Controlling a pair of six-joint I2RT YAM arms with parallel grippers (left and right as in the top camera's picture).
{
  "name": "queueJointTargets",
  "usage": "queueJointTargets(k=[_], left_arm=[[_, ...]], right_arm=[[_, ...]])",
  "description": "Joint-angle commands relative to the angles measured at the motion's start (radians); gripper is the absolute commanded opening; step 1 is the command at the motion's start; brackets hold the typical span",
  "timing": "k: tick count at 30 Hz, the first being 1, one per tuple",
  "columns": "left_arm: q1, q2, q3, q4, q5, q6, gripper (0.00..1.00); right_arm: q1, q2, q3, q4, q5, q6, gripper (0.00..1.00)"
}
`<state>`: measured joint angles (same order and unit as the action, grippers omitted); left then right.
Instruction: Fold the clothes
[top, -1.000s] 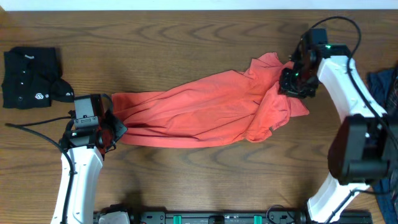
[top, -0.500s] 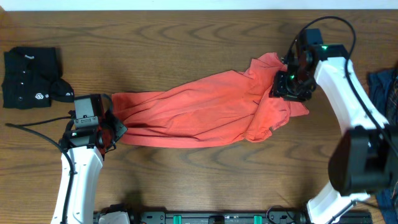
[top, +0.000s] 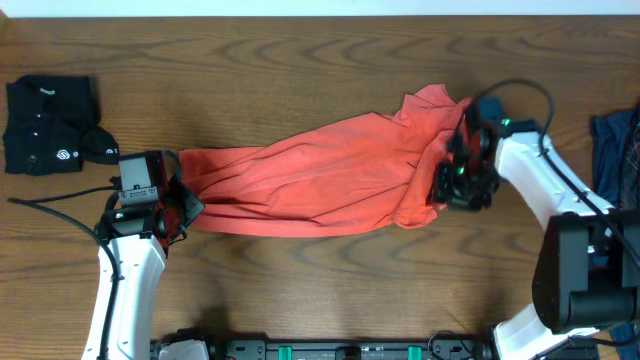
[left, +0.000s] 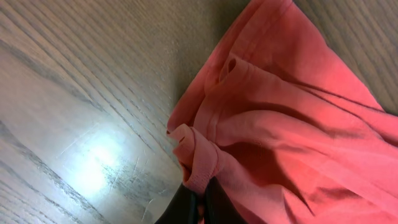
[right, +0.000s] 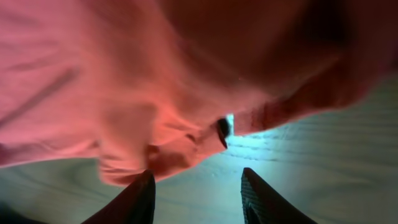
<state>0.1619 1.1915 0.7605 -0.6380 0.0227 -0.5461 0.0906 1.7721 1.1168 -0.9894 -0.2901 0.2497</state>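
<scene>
Coral T-shirt (top: 320, 180) pinched in left tool (left: 200, 208); right tool (right: 198, 182) partly open.

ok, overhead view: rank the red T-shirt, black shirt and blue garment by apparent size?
1. Red T-shirt: by far the largest.
2. Black shirt: a small bundle.
3. Blue garment: the least shows, but the frame edge cuts it off and the right arm partly covers it, so its rank against the black shirt is unsure.
</scene>
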Motion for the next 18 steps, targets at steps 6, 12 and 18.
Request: queueJointTargets(k=[6, 12, 18], left_arm=[[0.004, 0.004, 0.016, 0.0, -0.008, 0.003, 0.06], [0.004, 0.004, 0.016, 0.0, -0.008, 0.003, 0.06], [0.004, 0.004, 0.016, 0.0, -0.008, 0.014, 0.06]], right_arm=[[-0.003, -0.005, -0.017, 0.032, -0.021, 0.011, 0.45], [-0.005, -0.005, -0.023, 0.056, -0.021, 0.027, 0.45], [-0.039, -0.005, -0.096, 0.1, -0.021, 0.053, 0.45]])
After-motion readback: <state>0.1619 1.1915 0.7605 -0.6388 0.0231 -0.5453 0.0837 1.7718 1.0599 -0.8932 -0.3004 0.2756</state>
